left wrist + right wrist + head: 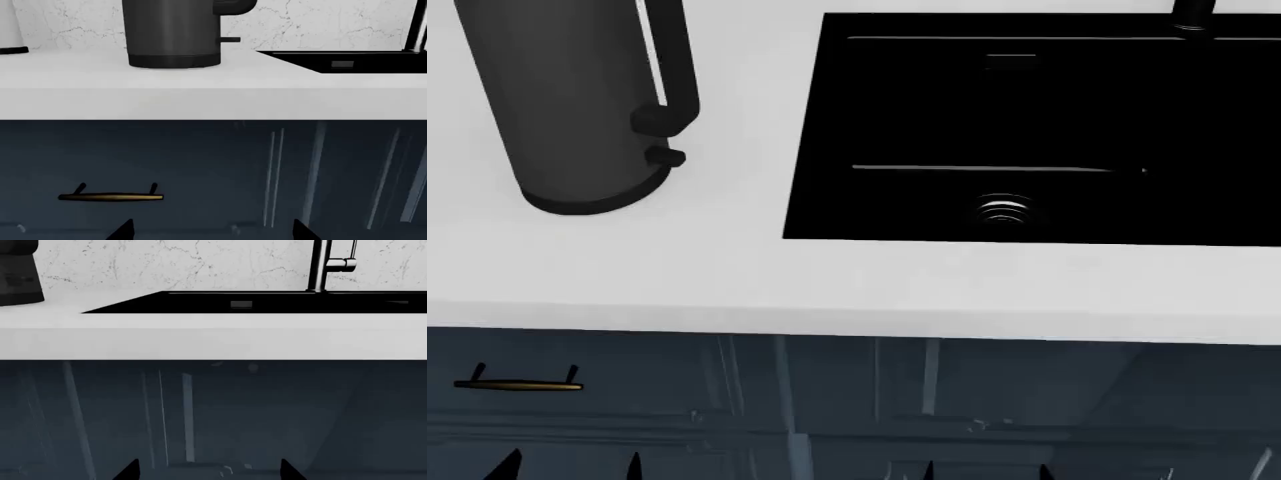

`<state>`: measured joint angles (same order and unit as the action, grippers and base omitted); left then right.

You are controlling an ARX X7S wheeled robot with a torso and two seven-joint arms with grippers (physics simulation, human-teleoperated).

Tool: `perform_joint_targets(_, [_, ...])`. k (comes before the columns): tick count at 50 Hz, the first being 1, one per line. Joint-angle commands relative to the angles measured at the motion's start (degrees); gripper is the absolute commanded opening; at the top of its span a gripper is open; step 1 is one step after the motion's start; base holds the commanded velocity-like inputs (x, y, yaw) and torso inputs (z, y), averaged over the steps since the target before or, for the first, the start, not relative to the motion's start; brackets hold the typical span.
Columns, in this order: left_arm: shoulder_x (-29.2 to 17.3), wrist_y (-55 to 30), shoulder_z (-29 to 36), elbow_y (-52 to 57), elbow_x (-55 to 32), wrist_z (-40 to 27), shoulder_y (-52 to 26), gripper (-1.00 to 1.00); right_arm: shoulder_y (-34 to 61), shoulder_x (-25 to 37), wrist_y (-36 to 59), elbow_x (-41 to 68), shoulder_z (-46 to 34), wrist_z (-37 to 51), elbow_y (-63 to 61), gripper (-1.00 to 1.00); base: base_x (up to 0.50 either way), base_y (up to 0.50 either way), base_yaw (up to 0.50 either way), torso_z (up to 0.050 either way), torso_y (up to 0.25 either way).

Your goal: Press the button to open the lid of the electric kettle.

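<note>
the tall dark grey cylindrical electric kettle [574,100] stands on the white worktop [694,280], left of the black rectangular sink [1028,130], w/ its long black loop handle [674,60] facing the sink. both arms hang low in front of the dark blue cabinet fronts [827,400], below the worktop edge. left tool [210,231] shows only two black tips set wide apart, nothing between them; right tool [208,470] looks the same, spread and empty.

risks, as i judge them: the button and lid aren't visible in any view, so any approach is blind until the head or arm rises. the small protruding stub switch [665,157] near the kettle base sits close to the handle and could get pressed by mistake. a tool rising straight up could clip the worktop's front edge. a sideways push on the handle could slide or tip the kettle, since nothing braces it.

views: head cam shows the sink drain [1004,209] and kettle from above, top cropped. left wrist cam shows the kettle's base ring [175,61], the stub side-on, and a brass drawer pull [110,197]. right wrist cam shows the chrome tap [327,265] most fully, and the marble backsplash [167,265], w/ only a sliver of the kettle.
</note>
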<state>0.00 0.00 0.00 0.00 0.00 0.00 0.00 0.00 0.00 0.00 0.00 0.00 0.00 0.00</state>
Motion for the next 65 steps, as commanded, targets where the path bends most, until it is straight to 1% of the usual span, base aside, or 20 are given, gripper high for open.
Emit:
perform_joint_targets(1, [-0.6, 0.0, 0.6, 0.0, -0.6, -0.6, 0.0, 1.0, 0.0, 0.5, 0.0, 0.5, -0.7, 0.7, 0.0, 1.0, 0.0, 0.0, 0.0, 0.0, 0.0])
perform_joint_targets(3, [-0.9, 0.9, 0.8, -1.9, -1.4, -1.0, -0.3, 1.0, 0.3, 1.0, -0.7, 1.2, -0.9, 0.8, 1.4, 1.0, 0.0, 0.0, 0.0, 0.0, 0.0])
perform_joint_targets(7, [-1.9, 1.0, 2.0, -1.7, -2.9, -0.9, -0.3, 1.0, 0.2, 1.7, 0.7, 1.7, -1.8, 2.5, 0.7, 1.0, 0.0, 0.0, 0.0, 0.0, 0.0])
perform_joint_targets(12, [-2.6, 0.2, 2.9, -1.4, -3.0, -2.0, -0.3, 1.0, 0.2, 2.5, 0.1, 2.5, -2.8, 2.9, 0.9, 1.0, 0.0, 0.0, 0.0, 0.0, 0.0])
perform_joint_targets(17, [-2.9, -3.9, 3.2, 0.0, -3.0, -3.6, -0.3, 1.0, 0.3, 3.0, -0.8, 2.6, -3.4, 3.6, 1.2, 1.0, 0.0, 0.0, 0.0, 0.0, 0.0])
perform_joint_targets(18, [-0.9, -7.1, 0.9, 1.3, -0.7, -1.8, -0.2, 1.0, 0.1, 0.9, -0.6, 0.6, -0.9, 1.2, 1.0, 1.0, 0.0, 0.0, 0.0, 0.0, 0.0])
perform_joint_targets(24, [-2.0, -9.4, 2.7, 4.5, -1.7, -3.3, 0.7, 1.0, 0.1, 2.1, 0.1, 1.4, -2.4, 2.6, 0.3, 1.0, 0.0, 0.0, 0.0, 0.0, 0.0])
perform_joint_targets(29, [-2.9, -9.3, 3.6, 4.0, -1.9, -3.9, 0.1, 1.0, 0.5, 2.9, 1.7, 1.3, -3.3, 3.7, -1.7, 1.0, 0.0, 0.0, 0.0, 0.0, 0.0])
perform_joint_targets(34, [-3.1, -13.8, 3.0, 7.6, -3.6, -5.2, -0.4, 1.0, 1.6, 3.7, 5.5, 2.1, -3.3, 4.5, -5.6, 1.0, 0.0, 0.0, 0.0, 0.0, 0.0])
perform_joint_targets(36, [-3.3, -18.3, 3.8, 11.2, -3.3, -5.8, -0.9, 1.0, 3.0, 4.1, 10.2, 1.9, -3.1, 5.2, -9.8, 1.0, 0.0, 0.0, 0.0, 0.0, 0.0])
perform_joint_targets(38, [-3.9, -21.8, 4.3, 13.6, -2.9, -6.2, -2.3, 1.0, 5.0, 4.6, 13.8, 2.6, -2.9, 5.0, -11.4, 1.0, 0.0, 0.0, 0.0, 0.0, 0.0])
perform_joint_targets(42, [-4.6, -25.5, 3.9, 14.7, -3.5, -6.5, -4.7, 1.0, 8.0, 5.9, 16.6, 3.2, -2.7, 4.5, -10.8, 1.0, 0.0, 0.0, 0.0, 0.0, 0.0])
perform_joint_targets(50, [-5.3, -38.9, 3.3, 17.5, -6.0, -6.4, -14.4, 1.0, 13.5, 8.5, 25.7, 4.0, -2.2, 4.1, -14.9, 1.0, 0.0, 0.0, 0.0, 0.0, 0.0])
perform_joint_targets(55, [-5.6, -45.6, 2.4, 20.2, -7.4, -6.9, -18.8, 1.0, 17.2, 9.5, 30.7, 5.1, -2.5, 3.0, -15.6, 1.0, 0.0, 0.0, 0.0, 0.0, 0.0])
perform_joint_targets(58, [-5.5, -51.9, -0.1, 25.0, -9.7, -7.3, -22.0, 1.0, 18.8, 10.1, 35.4, 6.3, -1.9, 2.6, -19.0, 1.0, 0.0, 0.0, 0.0, 0.0, 0.0])
perform_joint_targets(61, [-6.2, -57.6, -1.0, 28.9, -11.0, -7.3, -24.5, 1.0, 19.5, 10.5, 38.8, 7.5, -0.8, 2.6, -22.1, 1.0, 0.0, 0.0, 0.0, 0.0, 0.0])
perform_joint_targets(64, [-7.3, -65.3, -2.0, 34.5, -12.8, -7.1, -28.1, 1.0, 21.2, 11.4, 45.0, 9.0, 0.7, 2.7, -27.9, 1.0, 0.0, 0.0, 0.0, 0.0, 0.0])
perform_joint_targets(65, [-7.4, -66.2, -2.2, 35.1, -13.1, -7.1, -28.5, 1.0, 21.6, 11.5, 46.1, 9.3, 0.9, 2.8, -28.8, 1.0, 0.0, 0.0, 0.0, 0.0, 0.0])
